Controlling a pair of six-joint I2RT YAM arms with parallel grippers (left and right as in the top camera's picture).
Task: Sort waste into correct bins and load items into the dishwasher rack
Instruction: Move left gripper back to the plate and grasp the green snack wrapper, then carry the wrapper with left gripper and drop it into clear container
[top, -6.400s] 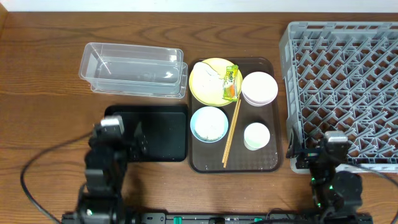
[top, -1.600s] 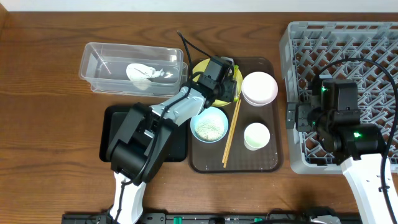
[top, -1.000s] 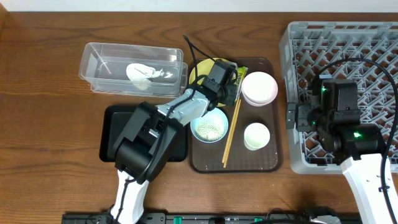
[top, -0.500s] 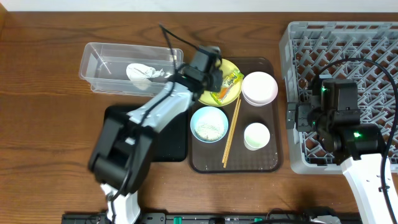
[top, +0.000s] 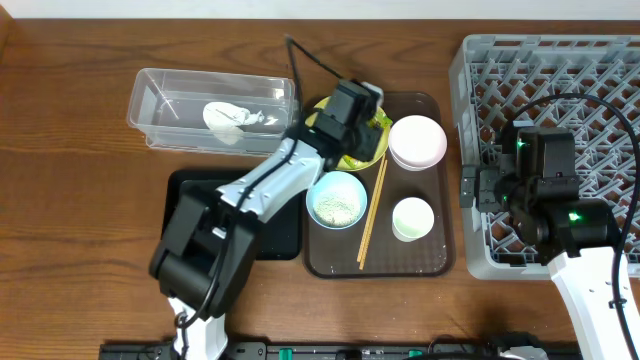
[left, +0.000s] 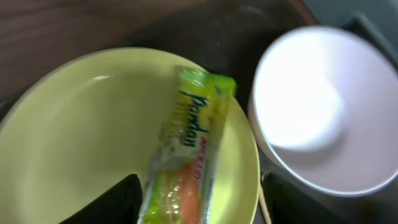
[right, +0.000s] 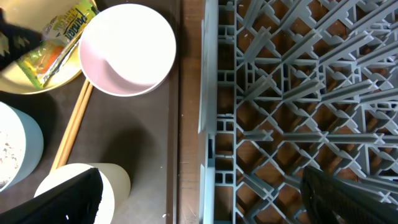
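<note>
- Compared with half a second ago, the left arm's wrist has swung from the tub side of the yellow plate to directly over it. From overhead it now hides most of the snack wrapper. The right arm has not moved.
- The left gripper is spread, with one finger on each side of the wrapper's orange end.
- The right gripper is spread wide above the dishwasher rack wall that borders the brown tray.
- Nearest, the black tray lies partly under the left arm.
- On the brown tray, the white cup comes first, then the light blue bowl holding rice scraps. The chopsticks lie between them.
- Behind those sit the plate carrying the wrapper and, just beside it, the pink bowl.
- Farthest, the clear tub holds the paper wad.
- The wrapper lies flat with its long axis diagonal, its green end pointing toward the pink bowl.
</note>
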